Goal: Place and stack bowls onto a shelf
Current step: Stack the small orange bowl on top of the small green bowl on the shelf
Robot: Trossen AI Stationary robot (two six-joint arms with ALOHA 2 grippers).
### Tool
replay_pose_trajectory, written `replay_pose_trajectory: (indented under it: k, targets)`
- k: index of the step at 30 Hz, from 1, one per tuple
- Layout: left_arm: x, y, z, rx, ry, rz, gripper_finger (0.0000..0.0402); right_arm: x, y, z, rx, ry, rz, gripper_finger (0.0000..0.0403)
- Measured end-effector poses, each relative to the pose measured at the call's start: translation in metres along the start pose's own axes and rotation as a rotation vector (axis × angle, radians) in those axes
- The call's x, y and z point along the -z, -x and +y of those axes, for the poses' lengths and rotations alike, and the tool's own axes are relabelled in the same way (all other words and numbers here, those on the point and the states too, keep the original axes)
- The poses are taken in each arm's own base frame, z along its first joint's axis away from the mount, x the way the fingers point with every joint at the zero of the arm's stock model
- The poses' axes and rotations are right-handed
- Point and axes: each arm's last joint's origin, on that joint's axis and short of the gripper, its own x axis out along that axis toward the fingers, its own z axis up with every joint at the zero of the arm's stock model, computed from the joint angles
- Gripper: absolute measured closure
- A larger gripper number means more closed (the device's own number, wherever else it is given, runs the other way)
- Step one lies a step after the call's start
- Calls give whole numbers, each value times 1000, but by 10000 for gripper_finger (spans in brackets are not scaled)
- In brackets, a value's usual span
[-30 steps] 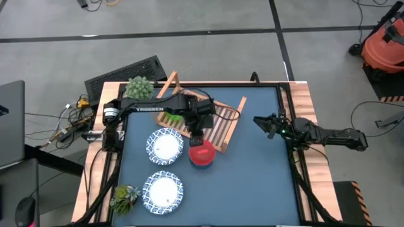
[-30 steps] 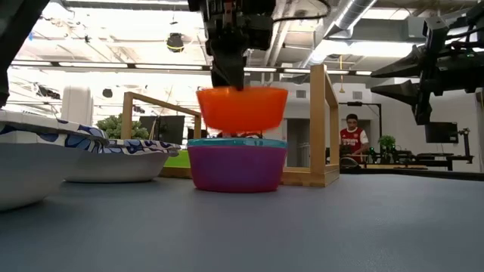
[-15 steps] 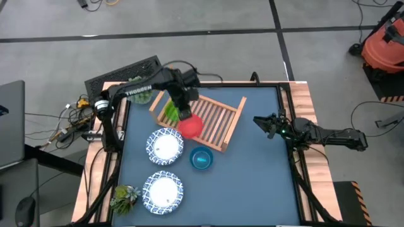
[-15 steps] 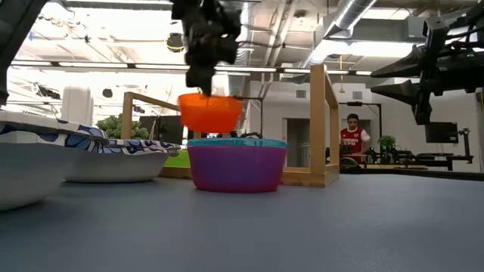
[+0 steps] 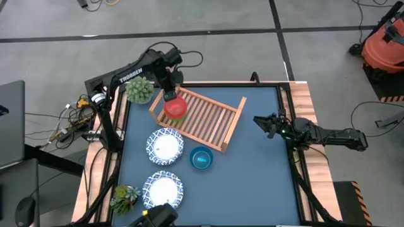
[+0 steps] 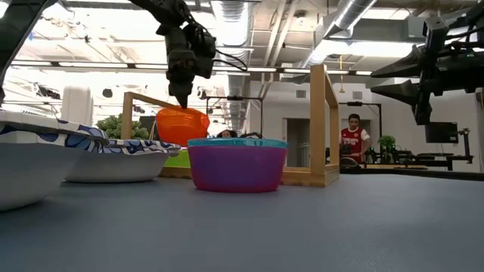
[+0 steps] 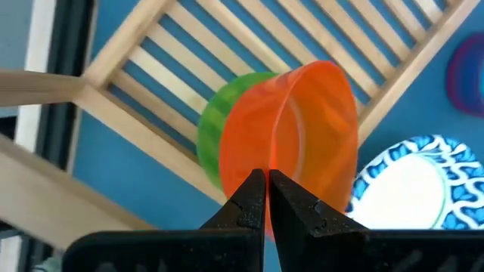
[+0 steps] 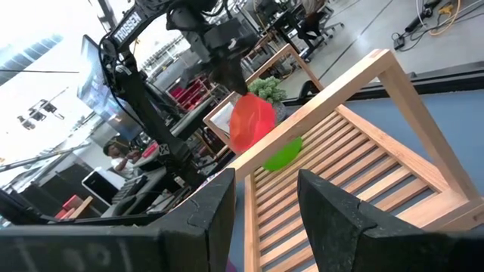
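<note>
Left tool (image 7: 267,198) pinches red bowl (image 7: 302,143), mostly hiding green bowl (image 7: 215,132).

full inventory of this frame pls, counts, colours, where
red bowl: 1, red-orange, held over the shelf's left end
green bowl: 1, green, on the shelf under the red bowl
shelf: 1, light wood, slatted, table's far middle
teal bowl: 1, teal, nested in a magenta bowl, on the table in front of the shelf
white bowls: 2, blue patterned rims, one left of the teal bowl, one at the near edge
plants: 2, green, far-left and near-left corners
table: 1, blue top
left claw: shut on the red bowl's rim
right claw: open, idle at the right edge
</note>
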Motion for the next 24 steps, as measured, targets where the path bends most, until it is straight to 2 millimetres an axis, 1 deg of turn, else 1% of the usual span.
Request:
replay_pose_trajectory:
  k: [3,7,12,21,24]
  targets:
    - [3,-4,5,-2,-16,2,401,0,0,0,0,0,0,232]
    - [9,-15,5,41,-51,31,401,0,0,0,1,0,-1,232]
    - [13,-25,6,51,-64,52,401,-1,0,-1,12,0,-11,232]
    - [13,-26,7,52,-71,38,401,-4,-1,-5,53,0,-47,232]
    - [11,-26,6,33,-96,39,395,-5,-2,-6,61,0,-54,232]
